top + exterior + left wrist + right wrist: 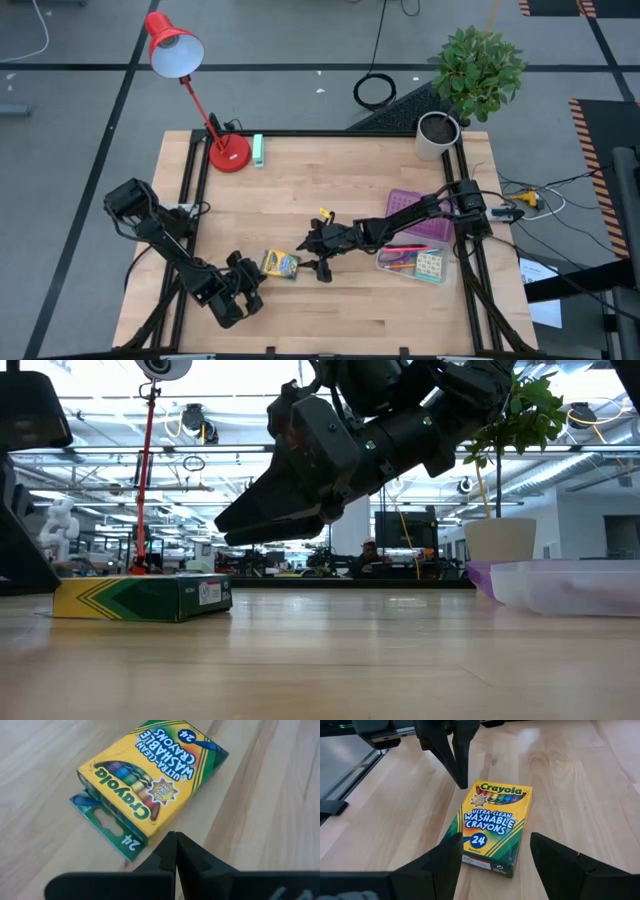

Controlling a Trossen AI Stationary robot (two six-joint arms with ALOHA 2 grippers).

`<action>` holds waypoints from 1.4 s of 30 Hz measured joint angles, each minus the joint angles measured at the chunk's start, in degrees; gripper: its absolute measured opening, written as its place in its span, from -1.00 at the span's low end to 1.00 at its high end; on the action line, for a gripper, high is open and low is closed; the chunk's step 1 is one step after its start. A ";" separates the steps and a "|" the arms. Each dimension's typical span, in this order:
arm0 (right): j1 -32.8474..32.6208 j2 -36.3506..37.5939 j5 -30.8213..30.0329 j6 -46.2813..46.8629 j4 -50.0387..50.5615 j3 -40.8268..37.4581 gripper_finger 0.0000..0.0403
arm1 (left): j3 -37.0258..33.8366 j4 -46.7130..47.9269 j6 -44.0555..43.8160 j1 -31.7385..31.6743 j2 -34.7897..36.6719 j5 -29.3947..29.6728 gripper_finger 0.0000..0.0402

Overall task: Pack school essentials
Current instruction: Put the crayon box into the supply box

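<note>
the crayola crayon box [280, 263] lies flat on the wooden table [340, 180], label up, near the front-middle; everything below is placed rel. to it.

left gripper [252, 288] sits just beside the box on its left-front side, low over the table. in the left wrist view its two dark fingers [172, 855] are pressed together, tips meeting, nothing between them; the box [150, 775] lies right past the tips, w/ its green end flap open toward the gripper.

right gripper [322, 256] hovers on the box's other side, just to its right, arm reaching in from the table's right edge. right wrist view shows its fingers [445, 865] spread wide, one each side of the box's near end [492, 827], empty, not touching it. low view: that gripper [300, 480] hangs above the tabletop, clear of the box [140, 598].

a small yellow piece [324, 214] shows just behind the right gripper, can't tell what it is.

well to the box's right: a clear plastic case [412, 262] holding pink + orange pencils [400, 258] and a pale patterned square pack [430, 266], w/ its purple lid [415, 215] behind.

far behind the box, at the table's back-left: red desk lamp [205, 100] and a mint-green block [258, 150] beside its base. back-right corner: potted plant [470, 80].
</note>
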State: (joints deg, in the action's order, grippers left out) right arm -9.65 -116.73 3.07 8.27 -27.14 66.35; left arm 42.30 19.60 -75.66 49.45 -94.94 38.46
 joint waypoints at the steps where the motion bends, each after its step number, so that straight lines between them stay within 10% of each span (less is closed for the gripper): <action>1: 0.00 0.00 0.00 0.00 -0.08 0.00 0.12 | 0.00 -0.29 0.06 0.07 0.00 0.05 -0.98; 42: 0.24 -0.02 -0.02 9.26 -0.44 0.00 0.12 | -0.97 -8.38 3.17 1.61 -2.75 3.36 -0.97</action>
State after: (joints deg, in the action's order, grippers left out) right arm -9.41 -116.75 3.05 17.53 -27.58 66.35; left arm 41.34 11.22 -72.50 51.06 -97.69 41.83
